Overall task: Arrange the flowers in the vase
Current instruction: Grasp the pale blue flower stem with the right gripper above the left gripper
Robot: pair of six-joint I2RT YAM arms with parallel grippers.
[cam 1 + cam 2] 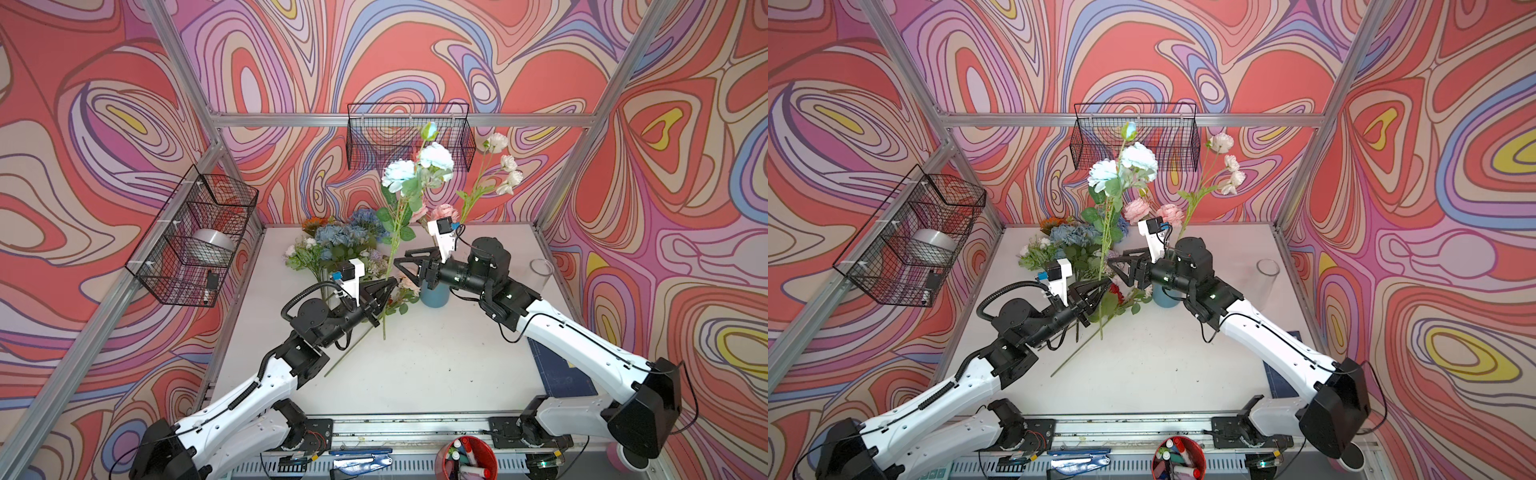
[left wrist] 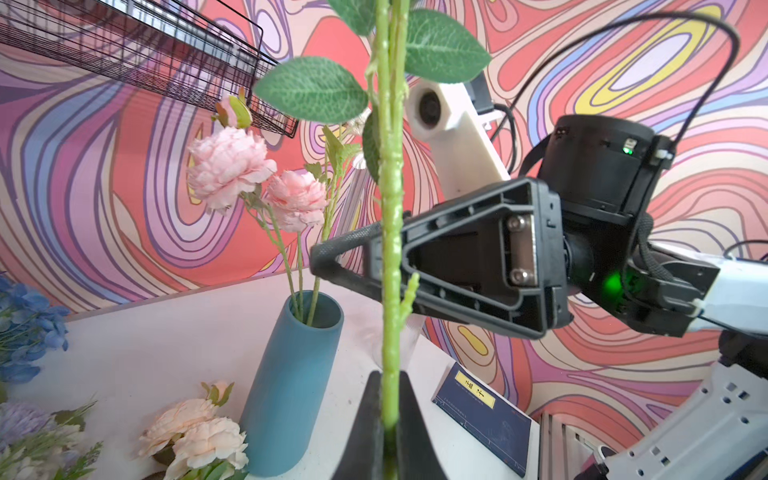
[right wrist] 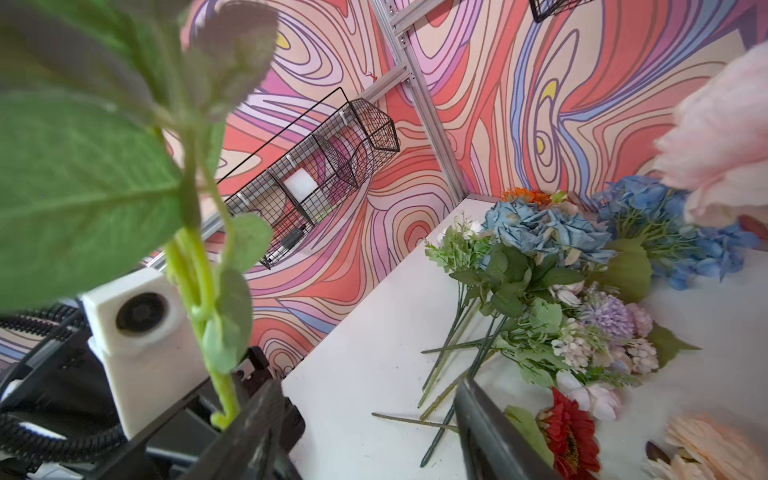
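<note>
My left gripper (image 1: 392, 284) (image 2: 390, 378) is shut on the green stem (image 2: 390, 249) of a tall teal-blue rose spray (image 1: 434, 158) (image 1: 1133, 160), held upright above the table. My right gripper (image 1: 401, 256) (image 3: 368, 386) stands open just right of that stem. The stem (image 3: 195, 282) runs past the outer side of one finger, and nothing is clamped. The blue vase (image 1: 434, 297) (image 2: 291, 382) stands under the right arm and holds pink blooms (image 2: 226, 166) and a white spray (image 1: 505, 166). More flowers (image 1: 340, 245) (image 3: 540, 291) lie piled at the back left.
A clear glass cylinder (image 1: 540, 270) stands at the right edge. A dark blue book (image 1: 561, 370) (image 2: 482, 419) lies front right. Black wire baskets (image 1: 195, 232) (image 1: 409, 137) hang on the left and back walls. A red cup of markers (image 1: 467, 457) sits in front.
</note>
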